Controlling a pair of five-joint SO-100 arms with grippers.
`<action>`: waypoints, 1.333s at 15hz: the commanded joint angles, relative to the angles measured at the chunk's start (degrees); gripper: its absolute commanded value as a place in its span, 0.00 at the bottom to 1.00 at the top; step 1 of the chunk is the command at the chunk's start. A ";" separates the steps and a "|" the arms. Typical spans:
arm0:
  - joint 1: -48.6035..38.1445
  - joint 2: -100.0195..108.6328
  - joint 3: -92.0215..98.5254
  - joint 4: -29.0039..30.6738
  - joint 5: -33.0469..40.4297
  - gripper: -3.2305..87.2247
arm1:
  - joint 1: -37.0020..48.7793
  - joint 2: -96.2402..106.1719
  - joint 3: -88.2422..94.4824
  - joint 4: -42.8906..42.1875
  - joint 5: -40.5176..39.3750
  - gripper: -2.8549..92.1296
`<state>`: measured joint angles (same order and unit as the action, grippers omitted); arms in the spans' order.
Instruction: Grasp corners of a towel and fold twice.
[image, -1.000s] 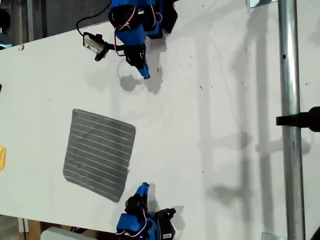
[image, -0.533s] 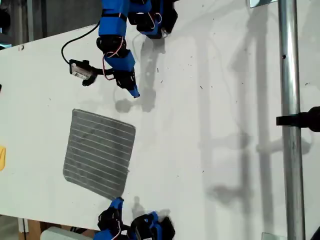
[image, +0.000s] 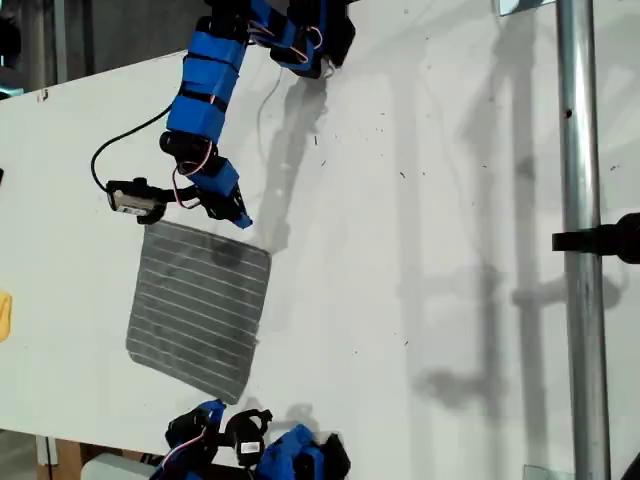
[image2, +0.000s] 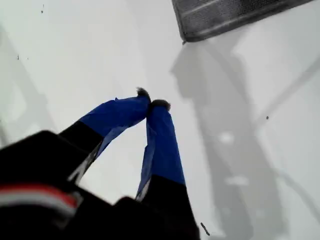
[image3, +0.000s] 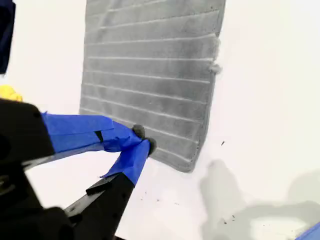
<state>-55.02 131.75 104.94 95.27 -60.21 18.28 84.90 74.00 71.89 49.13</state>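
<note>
Flat on the white table (image: 420, 250), toward the exterior view's left: the towel (image: 200, 305), spread out in a single layer. Roughly square, a little longer from that view's top to its bottom, and turned slightly, so that the white stripes run across and drop gently toward the exterior view's right.

Around it, little else:
- a yellow object (image: 4, 315), cut off by the exterior view's left edge and apart from the cloth
- a metal pole (image: 578, 250), running top to bottom at the exterior view's right and well apart from the cloth, with a black clamp (image: 600, 240) on it
- scattered dark specks on the table
- nothing lying on top of the towel

Reaching in from the exterior view's top: my first gripper (image: 240, 220), clenched with tips touching and nothing between them. Seen from outside just short of the towel's upper edge; in the first wrist view (image2: 151, 104), over bare table with a towel corner (image2: 184, 37) ahead and not touched.

Reaching in from the exterior view's bottom: my second gripper (image: 212, 408), likewise pinched together. In the second wrist view (image3: 142, 140), tips seen against the towel's near edge beside a corner (image3: 190, 165). Contact with the cloth: none.
</note>
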 joint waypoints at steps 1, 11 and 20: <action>-5.27 -0.79 -2.02 0.26 0.97 0.01 | 2.11 -5.54 -13.01 1.85 -3.87 0.03; -8.00 -1.41 3.69 -1.85 2.20 0.01 | 5.19 -32.87 -25.49 -20.04 -9.49 0.07; -7.91 -1.14 6.59 -3.16 2.37 0.01 | 5.80 -40.25 -26.63 -19.42 -10.46 0.36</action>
<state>-62.40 130.25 112.06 92.46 -58.10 23.20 43.68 52.38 53.09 39.55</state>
